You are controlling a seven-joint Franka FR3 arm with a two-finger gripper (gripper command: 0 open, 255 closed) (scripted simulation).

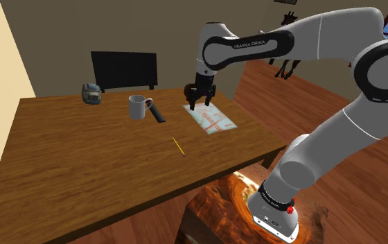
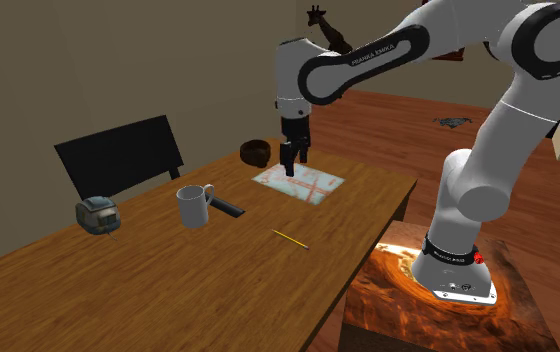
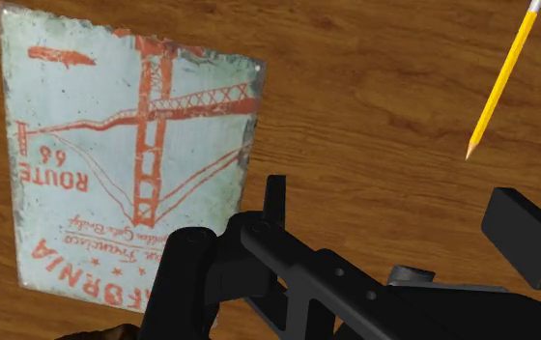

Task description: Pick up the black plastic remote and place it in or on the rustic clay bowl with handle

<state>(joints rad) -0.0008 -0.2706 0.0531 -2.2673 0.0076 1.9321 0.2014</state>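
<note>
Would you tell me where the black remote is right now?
In the shoulder view, the black remote lies just right of the white mug.

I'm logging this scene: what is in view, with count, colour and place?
table: 1, brown, centre
chair: 1, black, behind table
gadget: 1, grey, near chair
mug: 1, white, mid-table
remote: 1, black, beside mug
bowl: 1, brown, table's far edge
sign: 1, pale blue and red, under fingers
pencil: 1, yellow, near sign
stand: 1, brown, beside table
arm: 1, white, over table
fingers: 2, black, open, above sign
</note>
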